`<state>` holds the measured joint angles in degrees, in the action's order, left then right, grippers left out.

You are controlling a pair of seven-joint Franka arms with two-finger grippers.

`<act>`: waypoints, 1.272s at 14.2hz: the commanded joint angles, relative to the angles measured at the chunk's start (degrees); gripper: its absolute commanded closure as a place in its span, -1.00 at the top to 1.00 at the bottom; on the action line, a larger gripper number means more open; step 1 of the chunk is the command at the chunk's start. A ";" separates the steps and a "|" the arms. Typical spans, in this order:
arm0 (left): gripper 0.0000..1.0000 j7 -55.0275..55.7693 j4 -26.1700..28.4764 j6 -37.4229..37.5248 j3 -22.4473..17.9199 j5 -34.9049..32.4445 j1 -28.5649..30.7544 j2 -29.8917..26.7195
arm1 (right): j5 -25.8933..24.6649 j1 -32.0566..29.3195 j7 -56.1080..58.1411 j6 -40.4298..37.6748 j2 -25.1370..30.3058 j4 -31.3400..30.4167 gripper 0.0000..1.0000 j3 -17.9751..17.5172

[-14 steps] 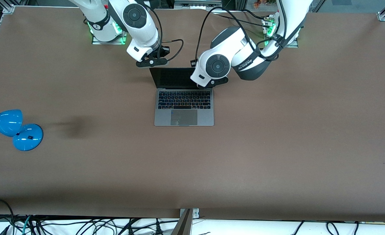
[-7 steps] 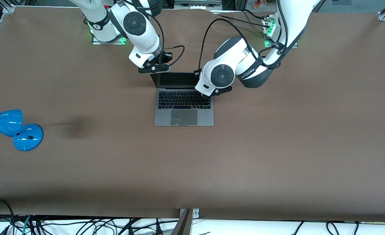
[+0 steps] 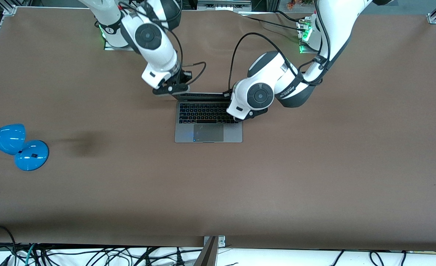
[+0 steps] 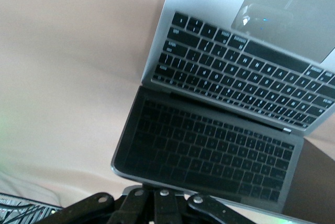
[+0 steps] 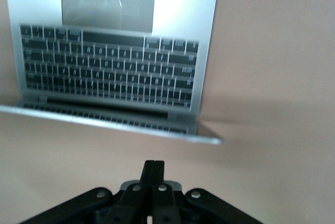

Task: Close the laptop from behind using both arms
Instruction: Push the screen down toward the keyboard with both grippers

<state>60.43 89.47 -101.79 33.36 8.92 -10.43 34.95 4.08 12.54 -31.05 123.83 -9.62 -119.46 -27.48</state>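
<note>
The slim grey metal laptop (image 3: 208,120) with black keyboard and large trackpad lies near the middle of the brown bench (image 3: 314,166), its base flat and its lid tilted forward over the keyboard, partly lowered. In the front view only a narrow strip of the lid's screen side shows.

The right hand (image 3: 170,89) sits at the lid's top corner toward the right arm's end of the bench. In the right wrist view its black fingers (image 5: 153,174) stand pressed together with nothing between them, and the lid's edge lies just ahead of the tips; contact cannot be confirmed.

The left hand (image 3: 249,114) is over the corner of the laptop toward the left arm's end. In the left wrist view the lid's rim lies directly against the black finger mount (image 4: 157,205); its fingers are pressed together.

A glossy blue desk lamp (image 3: 13,146) stands well apart from both hands, at the right arm's end of the bench.
</note>
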 commanded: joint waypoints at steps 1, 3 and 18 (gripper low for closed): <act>-1.00 0.83 -3.07 -0.25 0.12 -2.76 -0.38 4.07 | -2.23 -0.94 0.55 0.36 -5.49 4.93 -1.00 -0.47; -1.00 0.83 -4.30 -0.25 0.04 -3.38 -0.38 4.86 | -3.90 -1.20 0.55 0.70 -6.81 6.16 -1.00 -0.29; -1.00 0.65 -5.71 -10.27 -2.25 -8.55 -0.82 8.90 | -9.01 -1.73 0.55 4.57 -17.97 15.12 -1.00 2.43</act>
<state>60.41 85.60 -111.67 31.28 3.60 -10.60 42.08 -3.71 11.05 -30.77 128.02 -25.58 -106.80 -25.35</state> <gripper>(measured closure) 0.991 0.991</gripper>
